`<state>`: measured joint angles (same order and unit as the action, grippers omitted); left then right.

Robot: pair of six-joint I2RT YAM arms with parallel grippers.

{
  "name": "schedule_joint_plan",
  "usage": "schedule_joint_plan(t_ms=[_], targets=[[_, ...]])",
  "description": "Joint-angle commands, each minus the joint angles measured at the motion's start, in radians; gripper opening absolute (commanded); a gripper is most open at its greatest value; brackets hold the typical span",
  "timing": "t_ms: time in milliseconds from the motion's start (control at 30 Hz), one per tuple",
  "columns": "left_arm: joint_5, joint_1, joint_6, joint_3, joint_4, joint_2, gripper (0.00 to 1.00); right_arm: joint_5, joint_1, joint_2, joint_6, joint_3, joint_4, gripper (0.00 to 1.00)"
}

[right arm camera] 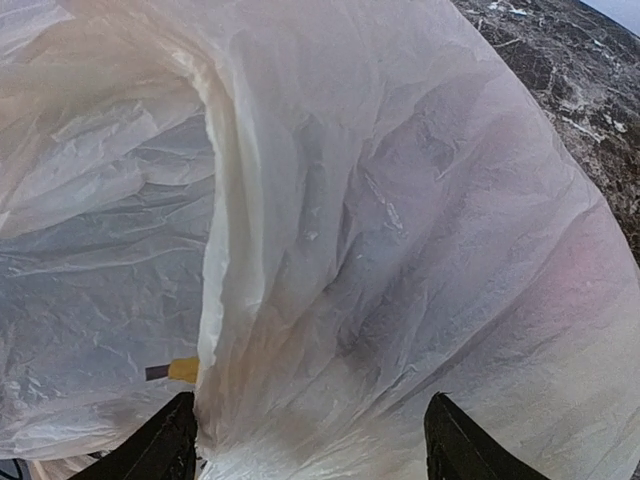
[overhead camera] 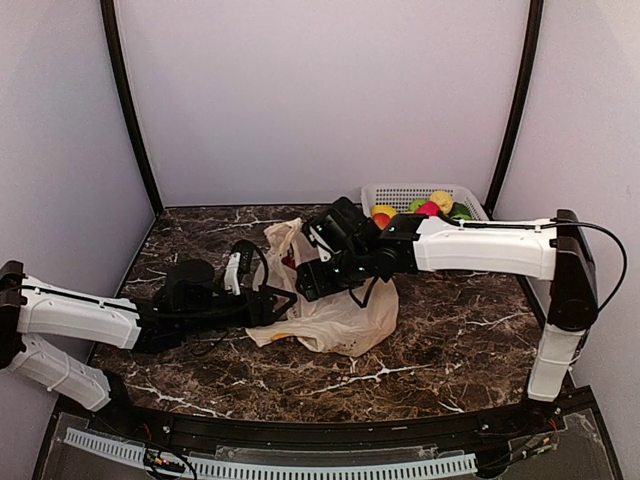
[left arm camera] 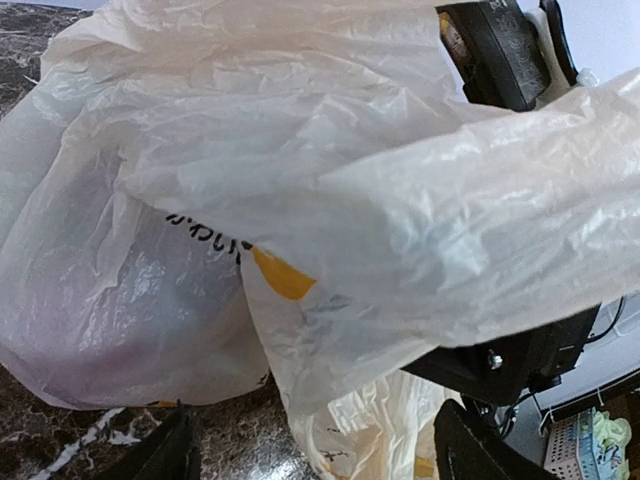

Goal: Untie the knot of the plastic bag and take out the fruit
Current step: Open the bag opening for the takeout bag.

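Note:
The plastic bag [overhead camera: 335,312] lies crumpled at the table's middle, cream with yellow print. My left gripper [overhead camera: 278,300] is at its left side. In the left wrist view the left gripper [left arm camera: 315,440] stands open, with a fold of the bag [left arm camera: 300,200] hanging between the fingers. My right gripper [overhead camera: 312,280] is over the bag's top. In the right wrist view it [right arm camera: 310,430] is open, with bag film [right arm camera: 330,250] gathered between the fingers. No knot shows. A dark fruit shape [left arm camera: 130,290] shows dimly through the film. More fruit [overhead camera: 428,206] lies in the basket.
A white mesh basket [overhead camera: 385,192] stands at the back right against the wall. Another basket shows in the left wrist view [left arm camera: 575,455]. Black frame posts rise at both back corners. The dark marble table [overhead camera: 450,350] lies bare to the bag's right and in front of it.

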<state>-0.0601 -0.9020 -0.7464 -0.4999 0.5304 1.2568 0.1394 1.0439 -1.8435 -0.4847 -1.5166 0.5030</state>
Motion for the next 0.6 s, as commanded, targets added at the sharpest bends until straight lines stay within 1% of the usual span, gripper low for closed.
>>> schedule_joint_plan(t_ms=[0,33,200,333,400,500,533,567], targets=[[0.065,-0.011,0.008,-0.052,0.056,0.059,0.71,0.020,-0.024,-0.013,-0.031,-0.016,-0.049,0.71],[0.087,-0.013,0.010,-0.058,0.047,0.075,0.67,0.019,-0.028,-0.015,-0.033,-0.013,-0.055,0.70],[0.142,-0.021,0.023,-0.116,-0.030,0.121,0.58,0.011,-0.034,-0.030,-0.029,-0.016,-0.070,0.64],[0.170,-0.029,0.018,-0.142,-0.070,0.155,0.49,0.001,-0.035,-0.040,-0.029,-0.022,-0.081,0.59],[0.171,-0.031,0.016,-0.150,-0.071,0.169,0.39,-0.009,-0.035,-0.044,-0.033,-0.022,-0.093,0.56],[0.174,-0.035,0.021,-0.160,-0.081,0.180,0.30,-0.028,-0.035,-0.050,-0.038,-0.022,-0.113,0.51],[0.176,-0.036,0.022,-0.161,-0.084,0.180,0.26,-0.036,-0.036,-0.054,-0.041,-0.023,-0.120,0.49],[0.178,-0.037,0.022,-0.159,-0.084,0.179,0.23,-0.045,-0.036,-0.058,-0.041,-0.023,-0.128,0.46]])
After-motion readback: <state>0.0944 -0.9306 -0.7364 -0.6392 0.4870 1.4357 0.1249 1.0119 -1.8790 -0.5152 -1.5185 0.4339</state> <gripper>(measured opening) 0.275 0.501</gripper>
